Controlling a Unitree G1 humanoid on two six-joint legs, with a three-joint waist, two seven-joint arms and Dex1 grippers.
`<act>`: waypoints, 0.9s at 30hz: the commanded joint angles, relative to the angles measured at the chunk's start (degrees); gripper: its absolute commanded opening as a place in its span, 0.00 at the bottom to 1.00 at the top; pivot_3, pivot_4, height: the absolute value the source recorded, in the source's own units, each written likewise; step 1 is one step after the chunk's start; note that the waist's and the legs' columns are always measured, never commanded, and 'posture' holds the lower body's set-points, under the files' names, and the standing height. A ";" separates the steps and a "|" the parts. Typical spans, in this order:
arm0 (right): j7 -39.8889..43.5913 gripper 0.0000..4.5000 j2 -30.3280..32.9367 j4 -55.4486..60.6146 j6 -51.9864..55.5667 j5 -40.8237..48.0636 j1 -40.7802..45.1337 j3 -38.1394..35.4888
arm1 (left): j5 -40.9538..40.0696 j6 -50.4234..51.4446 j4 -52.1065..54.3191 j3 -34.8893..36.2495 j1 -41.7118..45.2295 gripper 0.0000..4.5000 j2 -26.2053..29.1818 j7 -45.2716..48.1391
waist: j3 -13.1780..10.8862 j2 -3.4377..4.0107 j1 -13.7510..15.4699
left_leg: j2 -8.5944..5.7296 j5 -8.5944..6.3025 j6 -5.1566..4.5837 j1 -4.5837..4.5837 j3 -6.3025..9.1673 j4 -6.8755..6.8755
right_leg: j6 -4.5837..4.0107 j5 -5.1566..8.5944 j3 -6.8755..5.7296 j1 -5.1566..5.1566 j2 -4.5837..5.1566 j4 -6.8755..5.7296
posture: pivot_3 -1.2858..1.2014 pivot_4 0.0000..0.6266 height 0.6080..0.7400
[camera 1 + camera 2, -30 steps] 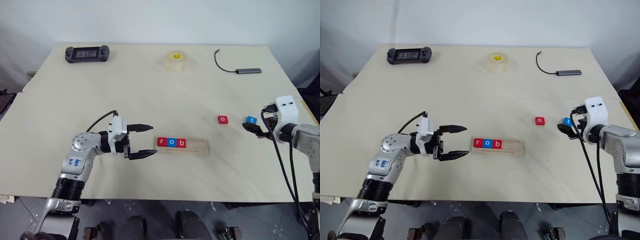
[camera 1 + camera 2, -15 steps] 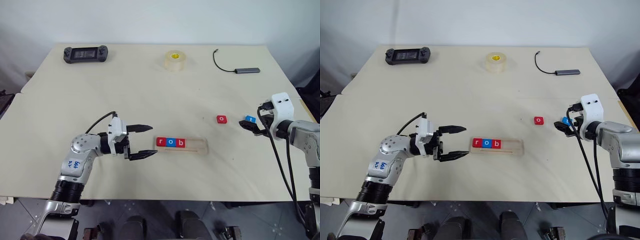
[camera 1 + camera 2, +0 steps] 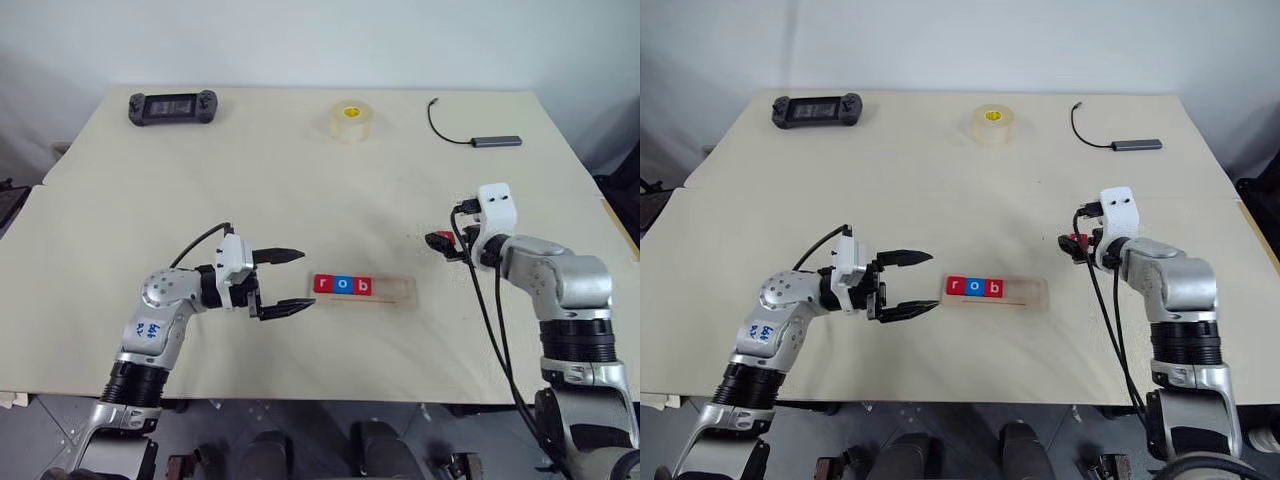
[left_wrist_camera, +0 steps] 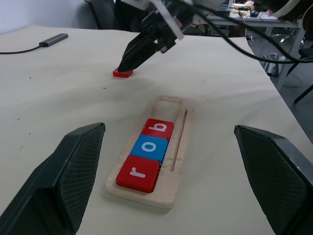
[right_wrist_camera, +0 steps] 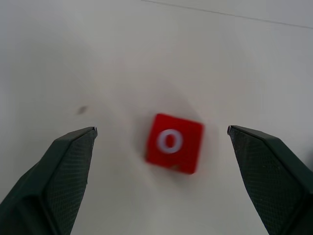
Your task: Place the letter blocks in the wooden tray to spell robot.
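Observation:
The wooden tray (image 3: 396,290) lies mid-table and holds three letter blocks from its left end: red r (image 3: 322,284), blue o (image 3: 343,284), red b (image 3: 363,285). Its right part is bare. A loose red o block (image 5: 174,143) lies flat on the table to the tray's right. My right gripper (image 3: 440,240) is right at this block, pointing down at it, open, with a finger (image 5: 54,181) on each side and no contact visible. My left gripper (image 3: 307,280) hovers just left of the tray, level, open and holding nothing.
At the table's far side lie a black game controller (image 3: 172,105), a roll of tape (image 3: 350,120) and a grey hub with a black cable (image 3: 495,141). The right arm's cables hang over the table's right part.
My right gripper has swung left, from beside a blue block to the red o block. The blue block is now hidden by that arm. The left arm and tray have not moved.

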State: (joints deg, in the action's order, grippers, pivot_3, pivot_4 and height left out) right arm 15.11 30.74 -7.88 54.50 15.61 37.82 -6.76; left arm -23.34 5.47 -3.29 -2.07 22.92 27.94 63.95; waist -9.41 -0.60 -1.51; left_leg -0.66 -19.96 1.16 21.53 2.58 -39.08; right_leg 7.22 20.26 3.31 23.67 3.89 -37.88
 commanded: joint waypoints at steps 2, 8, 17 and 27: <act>-3.39 1.00 -1.81 -1.92 -3.64 -2.69 2.10 -1.06 | -1.01 0.08 3.05 1.48 -0.84 1.00 0.74 -0.54 | 0.00 0.00 -0.22 | 0.00 0.00 0.00 0.00 -0.02 0.00 | 0.00 0.00 -0.04 0.00 0.00 0.01 | 0.52 0.24 1.00; -4.13 0.91 -6.28 -1.42 0.43 -1.04 2.11 -2.40 | -1.10 0.52 3.85 1.86 -1.37 1.00 0.63 -1.03 | 0.00 0.00 -0.61 | 0.03 0.01 0.02 -0.02 -0.03 0.00 | 0.00 0.00 -0.05 0.02 -0.07 -0.07 | 0.52 0.24 1.00; -7.76 0.65 -9.58 2.48 1.38 -2.96 -0.19 -3.10 | -1.07 0.60 3.83 2.00 -1.24 1.00 0.34 -1.22 | 0.01 0.01 -0.48 | 0.02 0.01 0.01 -0.02 -0.01 -0.01 | 0.00 0.00 -0.05 0.02 -0.05 -0.08 | 0.52 0.24 1.00; -7.25 0.32 -7.20 12.72 8.41 -0.64 -2.68 -6.50 | -1.05 0.42 2.08 1.24 0.59 1.00 -0.26 -0.19 | 0.01 0.02 -0.10 | 0.00 0.01 0.01 0.01 0.02 0.01 | 0.00 0.00 -0.05 0.02 -0.02 -0.08 | 0.52 0.24 1.00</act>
State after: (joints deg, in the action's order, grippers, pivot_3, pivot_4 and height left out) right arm 7.73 22.21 0.47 61.66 14.14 34.91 -10.94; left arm -23.45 6.31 -1.50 -1.09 22.57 27.73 63.38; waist -9.41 -0.58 -1.62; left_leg -0.67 -19.95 1.16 21.55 2.61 -39.06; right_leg 7.22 20.26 3.27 23.69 3.87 -37.97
